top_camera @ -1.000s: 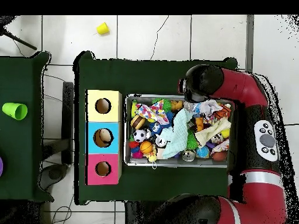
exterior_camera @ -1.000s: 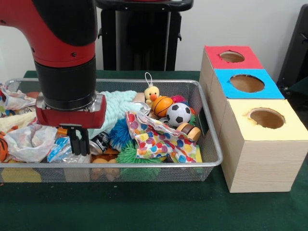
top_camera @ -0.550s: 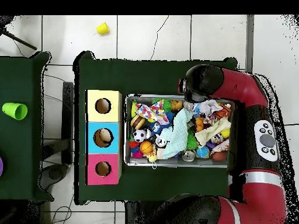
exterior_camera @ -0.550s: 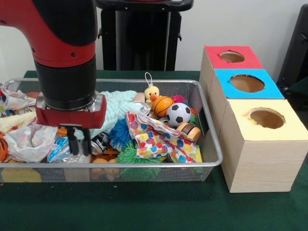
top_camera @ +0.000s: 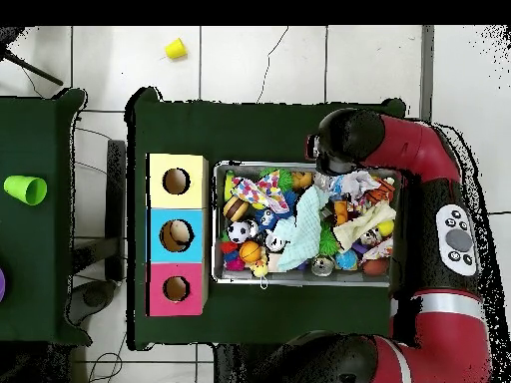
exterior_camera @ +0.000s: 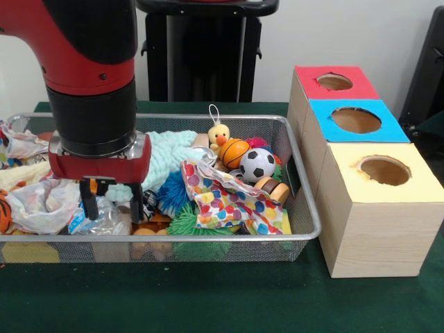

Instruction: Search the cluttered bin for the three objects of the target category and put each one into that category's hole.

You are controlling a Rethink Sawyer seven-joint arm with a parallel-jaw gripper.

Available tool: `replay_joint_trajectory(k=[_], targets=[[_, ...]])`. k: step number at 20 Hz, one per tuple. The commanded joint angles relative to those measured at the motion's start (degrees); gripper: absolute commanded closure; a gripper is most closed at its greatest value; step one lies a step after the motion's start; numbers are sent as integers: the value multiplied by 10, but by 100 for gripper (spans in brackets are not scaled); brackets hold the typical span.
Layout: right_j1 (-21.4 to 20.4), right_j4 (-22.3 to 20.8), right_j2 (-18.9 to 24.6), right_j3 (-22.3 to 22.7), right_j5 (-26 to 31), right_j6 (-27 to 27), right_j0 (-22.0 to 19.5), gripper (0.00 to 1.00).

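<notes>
Tool [exterior_camera: 112, 198] spread wide over bin [exterior_camera: 305, 208] clutter

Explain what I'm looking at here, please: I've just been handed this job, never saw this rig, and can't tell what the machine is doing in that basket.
The red and black machine is a robot arm. One picture faces it across the table; the other looks straight down. Its gripper hangs open inside a wire mesh bin, low over crinkly plastic wrappers, holding nothing. The bin is crammed with toys: a yellow duck, a small basketball, a soccer ball, a polka-dot cloth. Beside the bin stand three wooden boxes with round holes, topped red, blue and yellow. From overhead, something already lies in the blue one.
</notes>
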Motion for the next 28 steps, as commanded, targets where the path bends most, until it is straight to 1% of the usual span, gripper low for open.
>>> replay_joint_trajectory(k=[1,5,7,11,13,17,25,28], targets=[[3,-23,36,-2,62,-124,0,0],[6,-22,36,-6,63,-123,-2,0],[4,-22,36,0,59,-123,-4,0],[13,-30,36,-10,57,-132,-4,0],[21,-33,37,-25,64,-137,-3,0],[22,-32,38,-20,57,-139,-6,0],[42,-32,43,-41,58,-147,-11,0],[44,-30,42,-46,63,-141,-8,0]])
